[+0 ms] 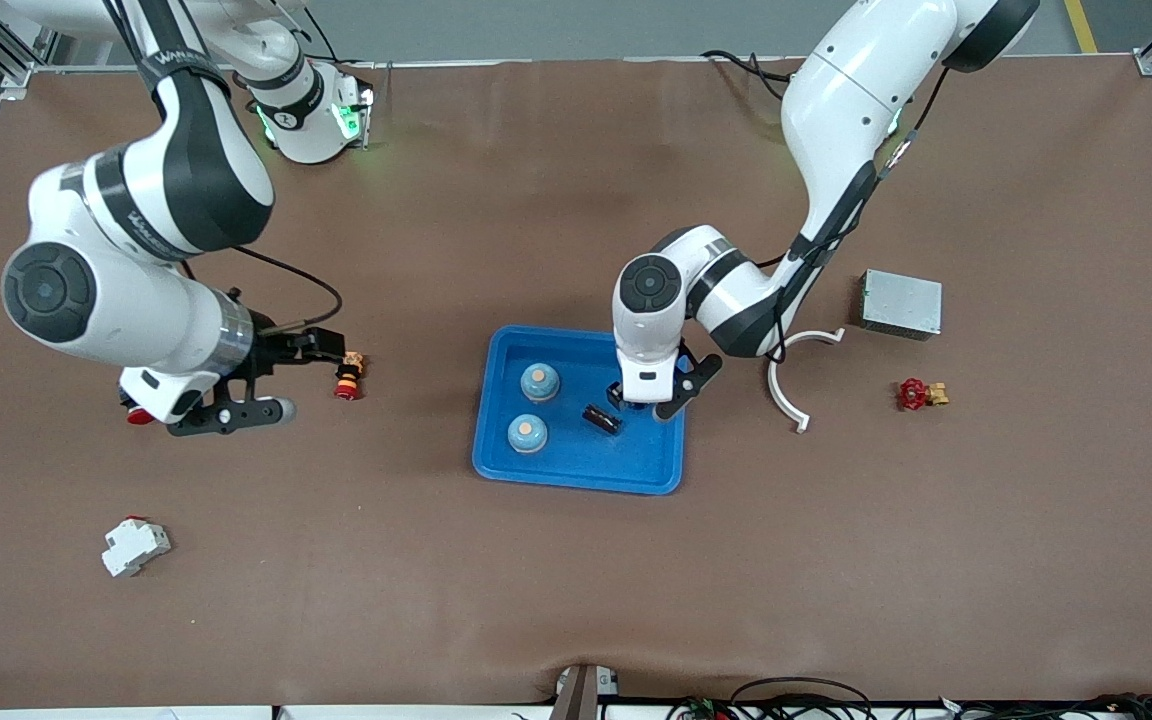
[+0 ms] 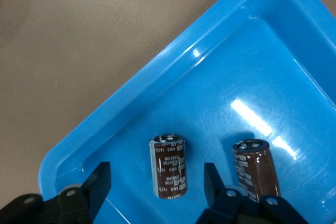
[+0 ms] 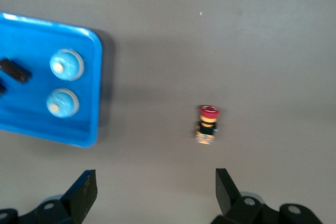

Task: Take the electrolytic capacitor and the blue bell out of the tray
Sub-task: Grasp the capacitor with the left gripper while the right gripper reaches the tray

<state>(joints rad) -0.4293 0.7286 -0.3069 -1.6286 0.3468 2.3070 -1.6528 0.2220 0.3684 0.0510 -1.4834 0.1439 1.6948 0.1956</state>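
Two brown capacitors lie in the blue tray (image 1: 576, 470). One capacitor (image 2: 169, 166) lies between the fingers of my left gripper (image 2: 156, 177), which hangs low over the tray (image 2: 157, 77); its jaws stand apart with a gap on each side. The second capacitor (image 2: 255, 169) lies just beside it, also showing in the front view (image 1: 602, 419) next to the left gripper (image 1: 651, 400). Two blue bells (image 1: 539, 381) (image 1: 527, 433) stand in the tray toward the right arm's end. My right gripper (image 1: 266, 380) (image 3: 155, 182) is open and holds nothing over bare table.
A red push button (image 1: 347, 376) (image 3: 207, 124) lies by the right gripper. A white breaker (image 1: 135, 546) sits nearer the front camera. Toward the left arm's end lie a white curved piece (image 1: 786, 395), a grey metal box (image 1: 900, 304) and a red valve (image 1: 921, 394).
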